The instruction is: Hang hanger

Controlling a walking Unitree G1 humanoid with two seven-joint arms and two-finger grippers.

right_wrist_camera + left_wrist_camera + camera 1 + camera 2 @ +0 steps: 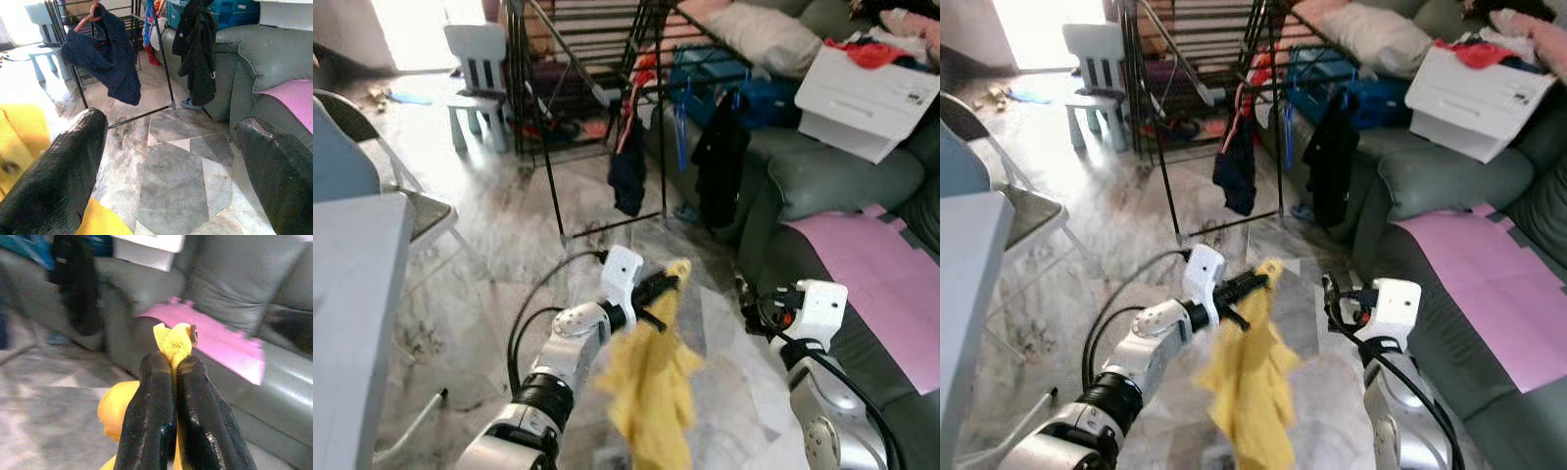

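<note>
My left gripper [668, 285] is shut on the top edge of a yellow garment [651, 392], which hangs limp below it over the marble floor. In the left wrist view the black fingers [151, 401] pinch a yellow fold [173, 340] with a small metal piece at its tip. My right gripper [171, 122] is open and holds nothing, to the right of the garment [19, 132] at about the same height. Ahead stands a black drying rack [551, 186] carrying a navy garment [628, 166] and a black garment [720, 162].
A grey sofa [842, 176] with a pink mat [862, 264] and a white box [867, 98] runs along the right. A grey table [347, 294] and folding chair [421, 211] stand at the left. A white child's chair [480, 78] is to the left of the rack.
</note>
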